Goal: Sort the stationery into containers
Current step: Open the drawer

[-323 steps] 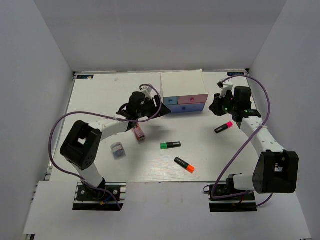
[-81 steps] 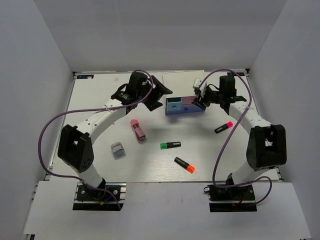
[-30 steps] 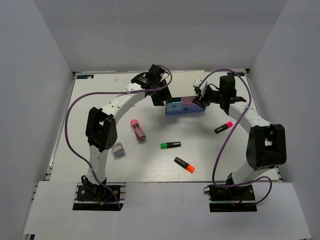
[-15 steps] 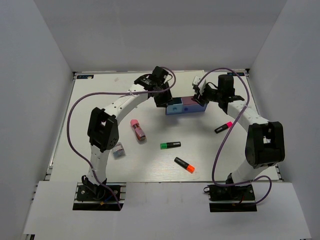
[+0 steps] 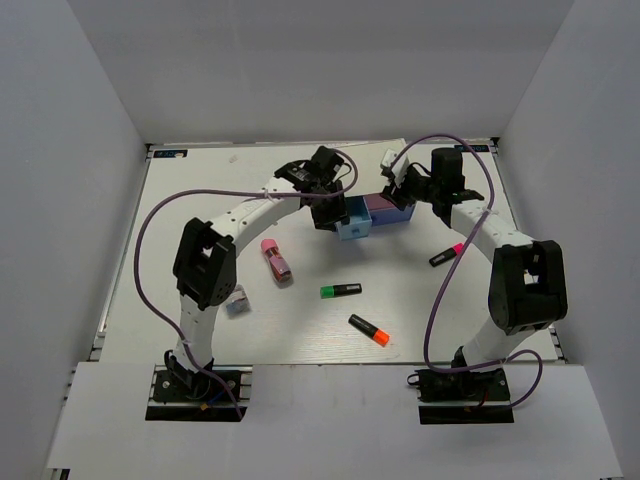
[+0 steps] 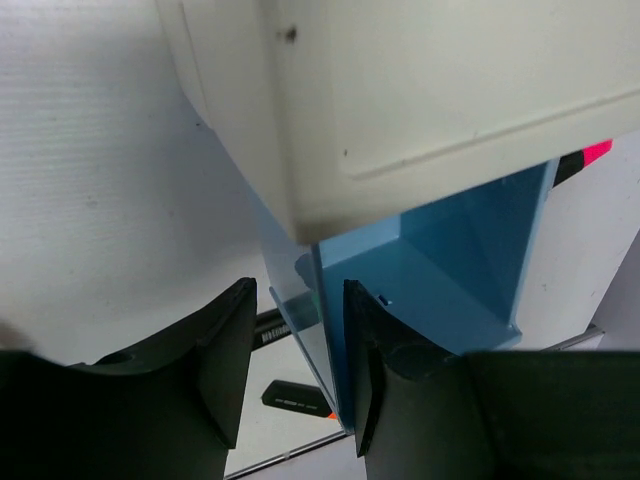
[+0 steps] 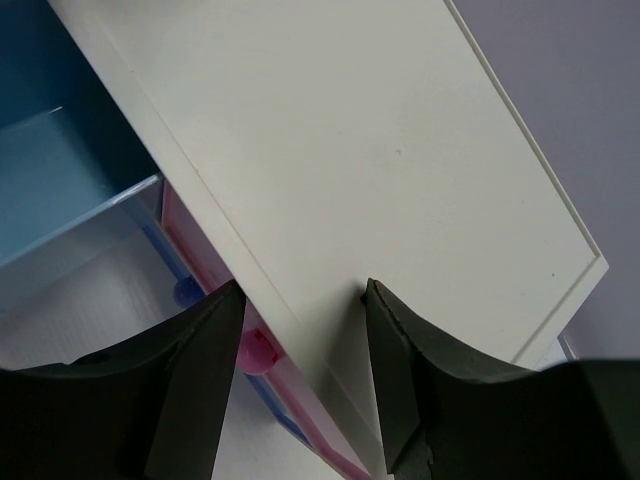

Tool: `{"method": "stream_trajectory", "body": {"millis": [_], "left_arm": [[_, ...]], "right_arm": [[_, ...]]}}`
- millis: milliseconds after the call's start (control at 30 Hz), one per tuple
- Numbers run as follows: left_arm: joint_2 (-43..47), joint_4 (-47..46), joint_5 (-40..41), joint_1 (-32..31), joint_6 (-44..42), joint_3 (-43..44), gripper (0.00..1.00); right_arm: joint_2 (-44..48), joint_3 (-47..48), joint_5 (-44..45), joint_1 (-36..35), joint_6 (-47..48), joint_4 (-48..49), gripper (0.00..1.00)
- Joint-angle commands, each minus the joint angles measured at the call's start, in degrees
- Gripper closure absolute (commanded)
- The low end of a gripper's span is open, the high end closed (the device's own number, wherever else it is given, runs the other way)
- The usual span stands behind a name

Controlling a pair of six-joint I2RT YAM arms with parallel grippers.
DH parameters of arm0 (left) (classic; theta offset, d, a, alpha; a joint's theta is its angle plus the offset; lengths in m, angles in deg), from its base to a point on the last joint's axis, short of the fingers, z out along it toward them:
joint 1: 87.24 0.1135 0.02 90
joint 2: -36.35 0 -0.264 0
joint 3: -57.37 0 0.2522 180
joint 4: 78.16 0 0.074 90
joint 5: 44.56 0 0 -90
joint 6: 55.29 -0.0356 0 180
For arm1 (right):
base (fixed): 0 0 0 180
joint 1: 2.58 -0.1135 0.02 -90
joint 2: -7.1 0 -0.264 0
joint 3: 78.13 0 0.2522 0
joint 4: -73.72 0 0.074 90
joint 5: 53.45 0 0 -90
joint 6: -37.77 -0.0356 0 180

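One light-blue drawer (image 6: 440,270) pulled out, inside bare; pink drawer (image 7: 262,352) closed.

The 2 arms have white links and boxy black joints. A purple cable loops along each. Both stand on black base plates with screws. The left gripper (image 6: 290,370) and right gripper (image 7: 300,380) have matte black fingers.

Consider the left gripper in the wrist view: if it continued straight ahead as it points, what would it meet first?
Most likely the light-blue drawer, pulled out of the white drawer box. The left gripper has the drawer's left side wall between its fingers, so it would strike that at once, though depth is hard to judge.
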Motion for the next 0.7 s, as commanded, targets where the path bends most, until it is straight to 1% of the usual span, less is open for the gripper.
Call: {"method": "stream_trajectory", "body": {"millis": [0, 67, 167, 200, 233, 267, 300, 333, 367, 433, 667], "left_arm": [[5.7, 1.5, -1.7, -1.5, 0.4, -1.3, 0.5], [6.4, 1.5, -1.7, -1.6, 0.4, -1.3, 0.5], [7.0, 1.0, -1.7, -1.6, 0.9, -1.8, 0.5], [7.0, 1.0, -1.1, -1.6, 0.9, -1.8, 0.46], [7.0, 1.0, -1.1, -1.6, 1.5, -1.3, 0.37], [7.0, 1.0, -0.4, -1.6, 1.5, -1.3, 0.37], [7.0, 1.0, -0.4, -1.6, 1.5, -1.3, 0.29], [7.6, 1.0, 0.2, -1.6, 1.5, -0.7, 0.25], [8.3, 1.0, 0.7, -1.0, 2.1, -0.7, 0.22], [9.2, 0.3, 0.7, -0.4, 2.1, -0.7, 0.19], [15.3, -5.7, 1.3, -0.4, -0.7, -1.7, 0.18]], "right_arm": [[-1.4, 2.1, 2.0, -0.3, -1.4, 0.7, 0.43], [-1.4, 2.1, 2.3, -1.4, -1.4, 0.8, 0.43], [-1.5, 2.1, 2.1, -0.7, -1.4, 0.7, 0.43], [-1.6, 2.3, 2.2, -0.8, -1.4, 0.6, 0.43], [-1.3, 2.3, 1.6, -0.8, -1.5, -0.3, 0.43], [-1.2, 2.3, 1.3, -0.8, -1.2, -0.3, 0.41], [-1.1, 2.0, 0.8, -0.7, -0.6, -0.6, 0.39], [-0.7, 1.8, 0.6, -0.6, -0.3, -0.6, 0.37], [-0.3, 1.5, -0.1, -0.5, 0.1, -0.5, 0.36], [0.8, 0.4, -0.6, -0.3, 0.7, -0.7, 0.33], [7.5, -4.1, -1.0, 0.2, 2.3, 0.2, 0.32]]}}
